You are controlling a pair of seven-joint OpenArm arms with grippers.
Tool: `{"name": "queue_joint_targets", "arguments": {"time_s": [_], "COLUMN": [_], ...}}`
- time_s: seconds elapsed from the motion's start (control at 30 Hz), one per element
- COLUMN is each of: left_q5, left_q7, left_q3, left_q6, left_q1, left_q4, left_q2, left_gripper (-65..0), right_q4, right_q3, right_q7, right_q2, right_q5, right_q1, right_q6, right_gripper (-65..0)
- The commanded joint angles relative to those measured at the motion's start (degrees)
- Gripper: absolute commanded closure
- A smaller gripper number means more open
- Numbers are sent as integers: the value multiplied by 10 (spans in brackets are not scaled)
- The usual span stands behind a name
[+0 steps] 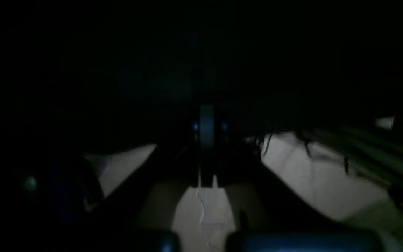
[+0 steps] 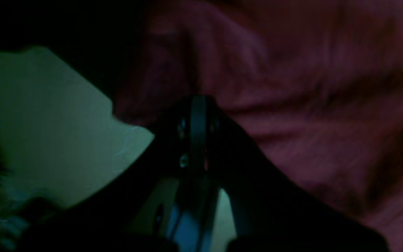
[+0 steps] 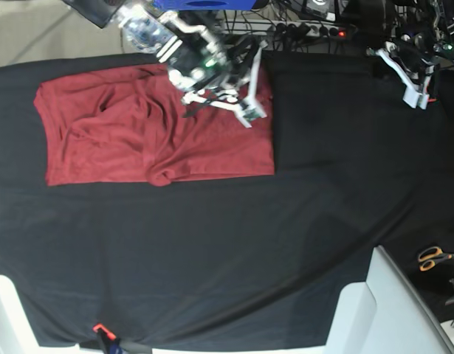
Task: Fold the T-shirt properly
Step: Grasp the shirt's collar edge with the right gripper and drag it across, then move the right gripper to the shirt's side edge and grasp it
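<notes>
T-shirt (image 3: 138, 140), a large brick-red long-sleeved knit of thin soft fabric, lies on the black cloth sheet (image 3: 234, 258) covering the worktop, in its far left part in the base view, already a rough rectangle with its long axis along the far edge. The right gripper (image 3: 249, 112) hangs over the shirt's far corner nearest the worktop's middle; its wrist view shows the jaws pressed together against red folds, and I cannot tell whether any cloth is pinched between them. The left gripper (image 3: 413, 92) sits well apart at the far right corner, also closed and holding nothing visible. Judging from this, the right arm is much the nearer one, and the next fold would start from the shirt's left end.
</notes>
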Motion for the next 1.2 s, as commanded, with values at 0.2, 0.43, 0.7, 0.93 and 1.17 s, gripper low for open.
{"name": "queue_joint_targets", "arguments": {"time_s": [0.2, 0.43, 0.7, 0.93, 1.17], "left_q5": [2, 2, 53, 71, 71], "left_q7": [-1, -1, -1, -1, -1], "left_q3": [-31, -28, -26, -29, -26], "left_q6": [-2, -2, -3, -4, -4], "left_q1": [2, -11, -39, -40, -39], "left_q4": [-38, -42, -49, -49, -48], "left_q2": [-29, -29, -23, -13, -13], "left_gripper": [0, 0, 0, 0, 0], "right_q4": [10, 11, 153, 280, 227], "right_q3": [15, 10, 31, 366, 695], "right_q7": [0, -3, -1, -3, -4], "right_q2": [13, 12, 33, 42, 62], "right_q5": [23, 21, 22, 27, 205], "right_q1": [3, 4, 3, -56, -68], "right_q6": [-3, -4, -5, 8, 274], "right_gripper": [-2, -2, -2, -188, -582]}}
